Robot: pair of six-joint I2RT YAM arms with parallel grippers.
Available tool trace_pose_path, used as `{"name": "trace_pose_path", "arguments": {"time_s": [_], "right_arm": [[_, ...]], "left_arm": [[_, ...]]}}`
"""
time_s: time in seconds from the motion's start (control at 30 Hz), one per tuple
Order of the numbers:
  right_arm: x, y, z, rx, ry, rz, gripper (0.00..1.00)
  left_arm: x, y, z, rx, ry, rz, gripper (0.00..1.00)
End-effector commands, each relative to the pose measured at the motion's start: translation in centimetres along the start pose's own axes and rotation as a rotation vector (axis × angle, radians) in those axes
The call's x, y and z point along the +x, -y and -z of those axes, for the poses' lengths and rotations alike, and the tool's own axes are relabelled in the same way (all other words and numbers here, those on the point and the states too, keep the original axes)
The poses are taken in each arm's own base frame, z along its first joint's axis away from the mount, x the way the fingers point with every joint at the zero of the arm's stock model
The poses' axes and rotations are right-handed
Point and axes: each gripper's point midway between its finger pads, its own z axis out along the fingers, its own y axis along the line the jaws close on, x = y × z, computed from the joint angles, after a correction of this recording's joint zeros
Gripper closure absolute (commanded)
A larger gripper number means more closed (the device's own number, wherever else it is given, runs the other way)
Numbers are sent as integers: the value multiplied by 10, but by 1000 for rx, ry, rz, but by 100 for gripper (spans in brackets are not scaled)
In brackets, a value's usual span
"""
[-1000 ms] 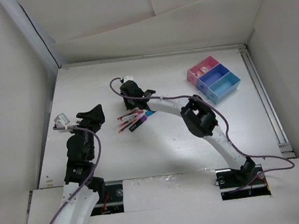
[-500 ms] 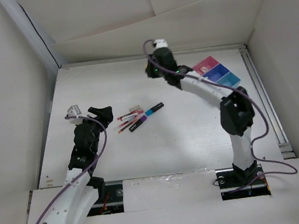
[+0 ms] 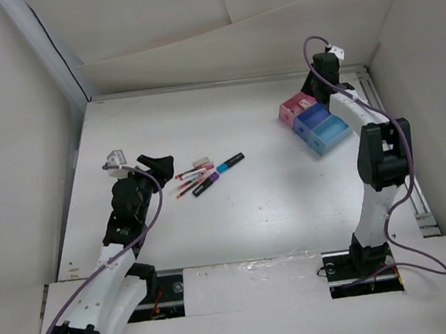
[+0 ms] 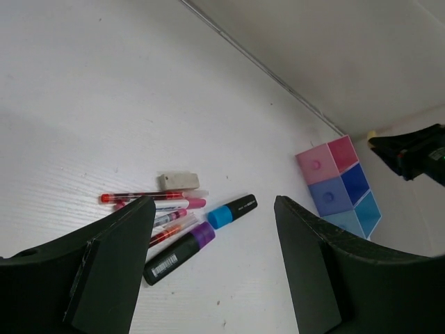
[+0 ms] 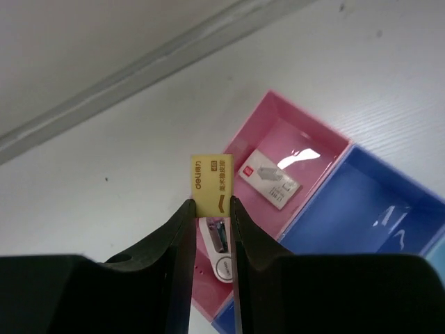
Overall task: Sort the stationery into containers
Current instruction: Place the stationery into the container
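- While the overhead view hides it, the right wrist view shows the right hand (image 5: pixel 211 205) pinching a yellow eraser (image 5: pixel 212 182) above the pink tray (image 5: pixel 278 129).
- Left hand (image 4: pixel 210 209) gapes empty beside the pens (image 4: pixel 139 197).
- Joined trays (image 3: pixel 336 138) sit near the far right edge, with bare tabletop (image 3: pixel 275 201) between them and the pens.

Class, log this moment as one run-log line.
right fingers: shut on eraser, near pink tray | left fingers: open, empty, beside pens
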Motion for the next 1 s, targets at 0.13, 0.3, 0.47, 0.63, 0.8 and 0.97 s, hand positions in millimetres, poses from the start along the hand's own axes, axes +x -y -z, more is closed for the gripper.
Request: {"name": "trace_pose_path", "arguments": {"time_s": [0.13, 0.3, 0.47, 0.63, 0.8, 0.97], "right_arm": [[18, -20, -16, -65, -63, 0, 89], [35, -12, -24, -39, -92, -5, 84], [41, -3, -20, -6, -91, -22, 68], [23, -6, -5, -15, -55, -29, 42], [6, -14, 18, -40, -10, -36, 41], [30, -60, 59, -150, -20, 28, 73]], "left_arm": [[-26, 24, 3, 71, 75, -14, 34], [-28, 26, 1, 72, 76, -14, 34], [-27, 24, 1, 59, 76, -15, 34], [-28, 25, 3, 63, 80, -14, 34], [-29, 25, 4, 69, 87, -13, 34], [-29, 25, 5, 77, 94, -12, 34]]}}
